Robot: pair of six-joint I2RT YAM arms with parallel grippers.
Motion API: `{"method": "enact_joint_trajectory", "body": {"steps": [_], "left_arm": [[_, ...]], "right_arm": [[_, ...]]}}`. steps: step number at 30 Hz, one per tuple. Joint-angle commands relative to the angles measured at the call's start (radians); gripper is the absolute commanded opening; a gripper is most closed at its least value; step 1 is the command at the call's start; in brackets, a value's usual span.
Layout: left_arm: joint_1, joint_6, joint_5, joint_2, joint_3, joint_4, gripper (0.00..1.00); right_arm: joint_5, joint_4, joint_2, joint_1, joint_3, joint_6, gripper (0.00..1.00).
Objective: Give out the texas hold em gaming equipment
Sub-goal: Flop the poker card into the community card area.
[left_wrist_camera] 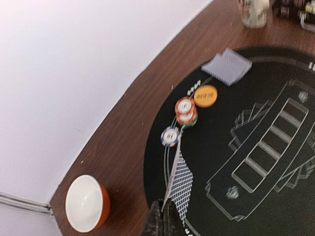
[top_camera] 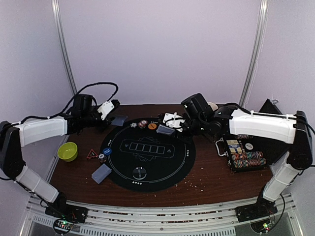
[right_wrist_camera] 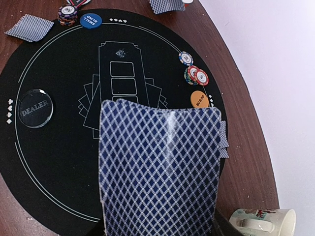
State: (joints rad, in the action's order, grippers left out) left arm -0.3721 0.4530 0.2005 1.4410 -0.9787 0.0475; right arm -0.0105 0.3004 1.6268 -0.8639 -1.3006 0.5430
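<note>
Ok so the left gripper is pinched tight on a single blue diamond-backed playing card. It's almost edge-on in the left wrist cam, up near the 11 o'clock edge of the round black felt mat. Just past the card's tip sits a white-and-blue striped poker chip. After that come a short stack of red-and-white striped chips and a flat orange disc, all strung along the rim around 12 o'clock. Off the mat on the brown wooden table there's a white-and-orange bowl, close to that gripper.

The right gripper has its jaws partway apart and clamped on a big diamond-backed card bundle. Can't tell if it's one card or a stack. It hangs over the mat at roughly 1 o'clock. A couple of face-down cards peek out from under it at the rim, just beside the orange disc.

Further out:
- 9 o'clock: a blue SMALL BLIND disc, with a mixed chip stack right next to it
- 8 o'clock: a loose pair of cards lying just off the mat
- 6 o'clock: a clear round DEALER disc
- 3 o'clock: an open black case of striped chips, well off the mat
- way out past 9 o'clock: a red triangle piece and a yellow-green bowl
- by the right wrist: a patterned white mug
</note>
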Motion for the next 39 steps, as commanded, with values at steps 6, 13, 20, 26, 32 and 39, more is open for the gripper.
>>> {"method": "enact_joint_trajectory", "body": {"steps": [6, 13, 20, 26, 32, 39], "left_arm": [[-0.122, 0.442, -0.426, 0.177, 0.111, -0.421, 0.00], [-0.172, 0.614, -0.425, 0.260, 0.211, -0.580, 0.00], [-0.205, 0.659, -0.342, 0.319, 0.267, -0.430, 0.00], [-0.208, 0.607, -0.269, 0.340, 0.253, -0.291, 0.00], [-0.207, 0.561, -0.307, 0.403, 0.183, -0.209, 0.00], [-0.181, 0.575, -0.230, 0.348, 0.203, -0.165, 0.00]], "right_arm": [[0.008, -0.015, -0.042, 0.003, 0.004, -0.016, 0.47], [0.005, -0.005, -0.052, 0.002, 0.005, -0.014, 0.47], [0.007, -0.006, -0.054, 0.003, 0.000, -0.017, 0.47], [0.000, -0.004, -0.061, 0.003, 0.005, -0.010, 0.47], [-0.005, -0.001, -0.066, 0.003, 0.003, -0.009, 0.47], [-0.013, -0.001, -0.073, 0.003, 0.007, -0.005, 0.47]]}}
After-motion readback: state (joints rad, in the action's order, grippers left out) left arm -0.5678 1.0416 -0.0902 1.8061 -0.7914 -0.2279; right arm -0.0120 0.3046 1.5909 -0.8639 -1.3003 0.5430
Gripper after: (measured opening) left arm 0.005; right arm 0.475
